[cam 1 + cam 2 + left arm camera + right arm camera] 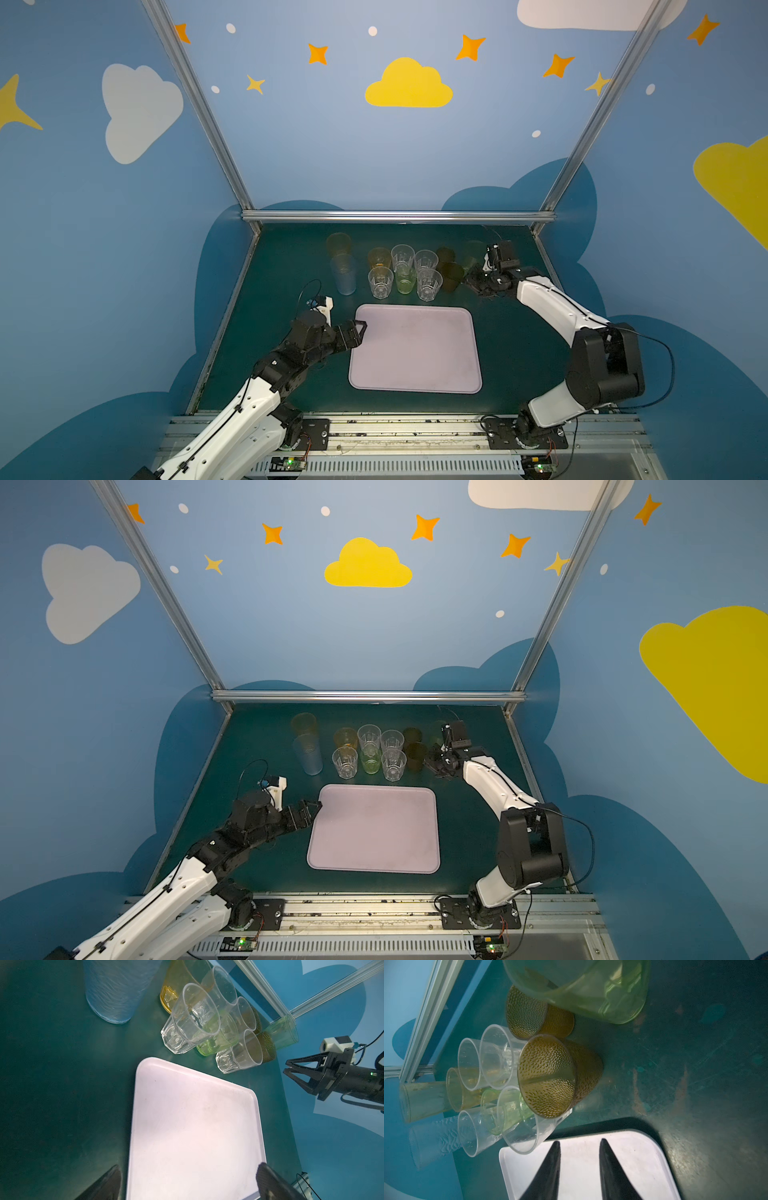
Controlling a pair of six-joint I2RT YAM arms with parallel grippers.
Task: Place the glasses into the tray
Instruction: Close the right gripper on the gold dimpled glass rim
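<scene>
Right tool [579, 1141] part-spread, gripping nothing — near brown glass [548, 1076], left tool [189, 1166] spread wide — over tray [187, 1105] corner

Glossy see-through glasses [380, 282]; matt tray [415, 349]

A dark green tabletop [291, 374] sat inside blue walls [332, 158] painted with yellow and white clouds [408, 85] and orange stars [318, 54]; an aluminium frame [395, 216] edged its back, a metal rail [415, 426] its front.

Pale lilac tray [415, 353] on a dark teal tabletop [282, 266]. At its 12 o'clock: clear faceted glasses [380, 282], a lime glass [405, 282], an amber glass [378, 257]; dimpled brown glasses [548, 1076] at 1 o'clock; rippled blue glass [344, 278] at 11.
</scene>
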